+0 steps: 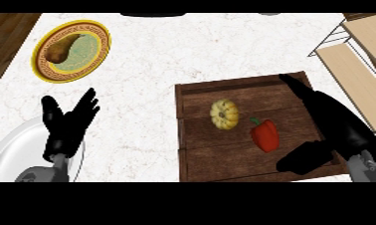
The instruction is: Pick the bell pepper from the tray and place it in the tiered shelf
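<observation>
A red bell pepper [266,135] with a green stem lies on the dark wooden tray [220,164] at the lower right of the head view. My right hand [334,124] hovers over the tray's right side, open. Its fingers stretch up past the pepper on the right and its thumb sits just below and right of the pepper, apart from it. The tiered shelf [351,59], light wood boards on a black wire frame, stands at the right edge. My left hand [67,122] rests open at the lower left, fingers up.
A small yellow squash [224,113] lies on the tray, up and left of the pepper. A yellow-rimmed plate [94,55] with a brown item sits at the upper left. A white plate's rim [16,142] shows at the lower left, under the left hand.
</observation>
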